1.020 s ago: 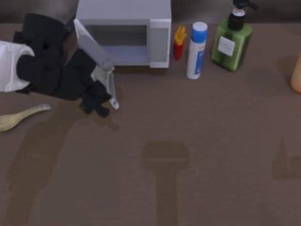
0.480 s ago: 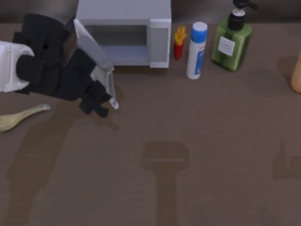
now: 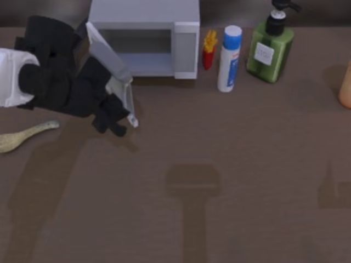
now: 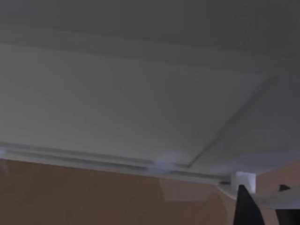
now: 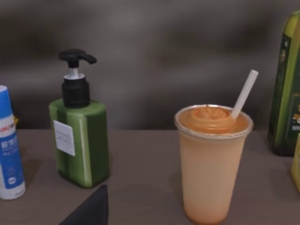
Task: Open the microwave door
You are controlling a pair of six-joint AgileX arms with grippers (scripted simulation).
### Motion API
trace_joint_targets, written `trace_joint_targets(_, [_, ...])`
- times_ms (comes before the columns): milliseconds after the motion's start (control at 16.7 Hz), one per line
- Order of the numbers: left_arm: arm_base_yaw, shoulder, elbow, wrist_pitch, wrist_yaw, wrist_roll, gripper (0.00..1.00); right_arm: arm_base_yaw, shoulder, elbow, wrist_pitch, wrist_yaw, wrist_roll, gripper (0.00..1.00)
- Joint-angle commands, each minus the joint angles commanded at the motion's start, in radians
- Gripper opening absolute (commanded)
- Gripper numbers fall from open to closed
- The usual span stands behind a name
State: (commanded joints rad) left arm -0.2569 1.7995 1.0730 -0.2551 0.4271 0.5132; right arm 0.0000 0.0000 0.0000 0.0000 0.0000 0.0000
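Observation:
The white-grey microwave stands at the table's back, left of centre. The microwave door is swung out on its left hinge and points toward the front right, so the cavity shows. My left gripper sits at the door's free edge, shut on it. In the left wrist view the door fills the picture, and its thin edge passes between the dark fingers of the left gripper. My right arm is out of the top view. Only a dark part of the right gripper shows in its own wrist view.
Right of the microwave stand a red fries toy, a blue-white bottle and a green pump bottle. An orange cup with a straw is at the right edge, beside a dark green bottle. A pale spoon lies front left.

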Motion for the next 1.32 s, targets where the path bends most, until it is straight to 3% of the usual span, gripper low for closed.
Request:
trace_joint_targets(420, [0.0, 0.0, 0.0, 0.0, 0.0, 0.0, 0.0, 0.0, 0.0, 0.0, 0.0, 0.0, 0.0, 1.0])
trace_joint_targets(1020, [0.041, 0.004, 0.013, -0.055, 0.061, 0.105, 0.0, 0.0, 0.0, 0.0, 0.0, 0.0, 0.0, 1.0])
trace_joint_targets(1320, [0.044, 0.004, 0.013, -0.058, 0.063, 0.111, 0.0, 0.0, 0.0, 0.0, 0.0, 0.0, 0.0, 1.0])
